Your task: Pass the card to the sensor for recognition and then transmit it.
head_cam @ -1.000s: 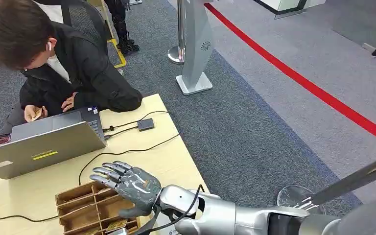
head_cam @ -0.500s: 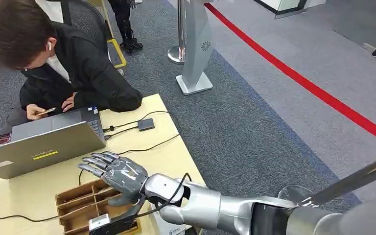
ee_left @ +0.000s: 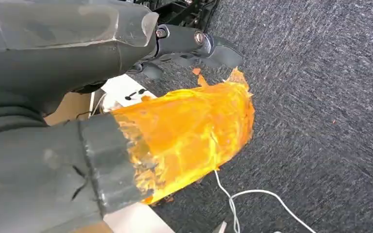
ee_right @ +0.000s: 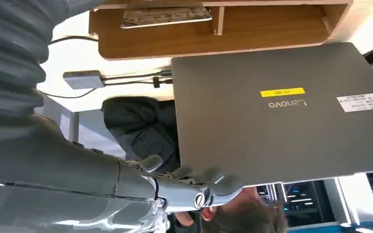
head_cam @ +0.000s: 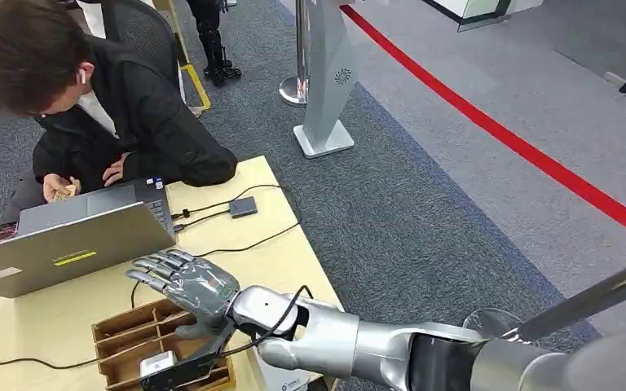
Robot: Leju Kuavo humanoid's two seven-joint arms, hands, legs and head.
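We see cards (ee_right: 166, 16) lying in the compartments of a wooden tray (head_cam: 122, 346) at the near end of the counter (head_cam: 285, 269); one shows plainly in the right wrist view, flat in a compartment. Our right hand (head_cam: 186, 283) hangs over the tray with its fingers (head_cam: 151, 267) spread and holding nothing. Our left hand (ee_left: 102, 92) looks down at grey carpet beside the counter; its thumb wears an orange cover, and we cannot tell whether its fingers are closed or apart.

Beyond the tray stands an open laptop (head_cam: 69, 244), its lid toward us. Cables run from it to a small dark box (head_cam: 242, 206) on the counter, which we judge to be the sensor. A person (head_cam: 106, 106) in black sits behind the laptop, holding something small in one hand.

As we read it, the task has barely begun: no card is gripped yet. Picking one up, presenting it to the sensor and handing it on are all left.
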